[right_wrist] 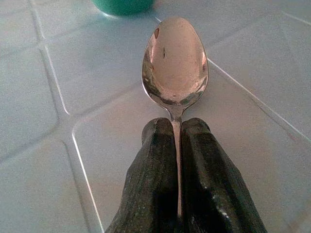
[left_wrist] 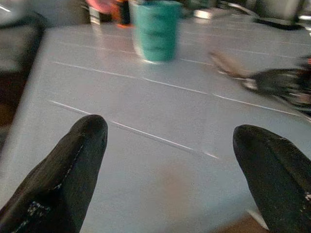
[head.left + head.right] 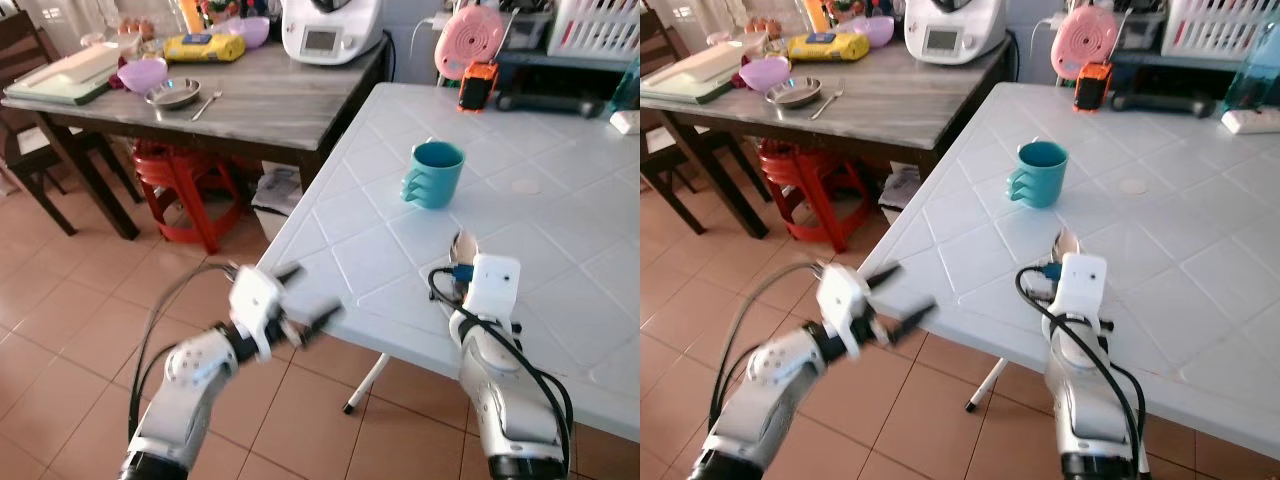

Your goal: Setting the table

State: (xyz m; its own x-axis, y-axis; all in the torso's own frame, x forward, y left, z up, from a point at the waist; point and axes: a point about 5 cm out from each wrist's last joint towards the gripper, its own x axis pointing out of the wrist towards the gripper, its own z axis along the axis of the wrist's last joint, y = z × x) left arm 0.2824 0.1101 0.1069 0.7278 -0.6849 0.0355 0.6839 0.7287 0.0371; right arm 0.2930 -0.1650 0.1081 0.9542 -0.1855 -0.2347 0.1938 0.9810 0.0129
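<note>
1. The right gripper [image 1: 177, 141] has its two black fingers pressed together on the neck of a spoon [image 1: 175, 60], so the polished bowl juts straight out past the tips, hollow side up.
2. The spoon's long axis runs in line with the fingers and points toward the teal mug [image 3: 434, 173], which stands upright on the white table [image 3: 560, 250] a little way beyond the bowl; spoon and mug are apart, not touching.
3. The spoon bowl hangs low over the white tabletop; whether it touches the surface cannot be told.
4. The right arm is the nearer one to the mug, reaching in over the table's near edge. My judgement: laying the spoon beside the mug turns on that forward line from fingers to mug.
5. The left gripper [image 3: 300, 300] sits just off the table's near corner, above the tiled floor [image 3: 60, 330], its fingers spread wide and holding nothing.
6. Count on the white table: one spoon, one mug.
7. Farther off, the dark wooden table [image 3: 270, 100] carries one metal bowl [image 3: 172, 93], one fork [image 3: 207, 103] beside it, two purple bowls [image 3: 143, 72] and a yellow packet [image 3: 203, 46].
</note>
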